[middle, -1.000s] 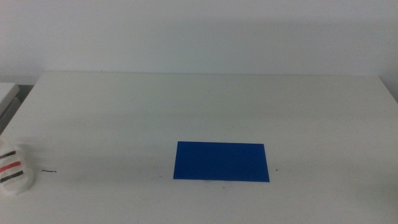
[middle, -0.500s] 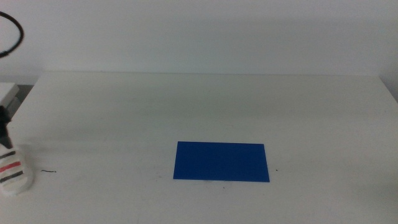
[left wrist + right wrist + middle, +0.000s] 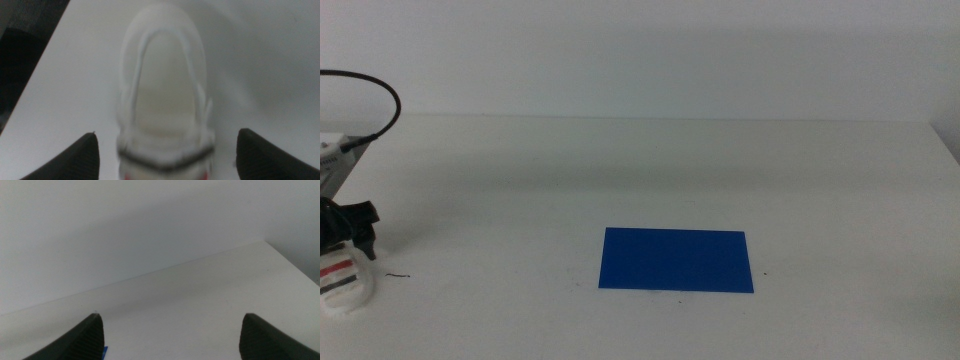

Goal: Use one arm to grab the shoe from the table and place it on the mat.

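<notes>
Straddling the shoe [image 3: 162, 95], left claw [image 3: 165, 150] gapes wide.

no readable text, label, brand or number shows in any view — the shoe [image 3: 162, 95], mat [image 3: 676, 260] and table [image 3: 650, 170] carry none.

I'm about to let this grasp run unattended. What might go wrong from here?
The shoe sits at the table's left edge, so a nudge from the left gripper might push it off. The left wrist view is blurred, suggesting motion; the open jaws straddle the shoe but may close off-centre on its rounded sole. The mat lies far across the table, so a weak grip risks a drop. The right gripper waits elsewhere.
</notes>
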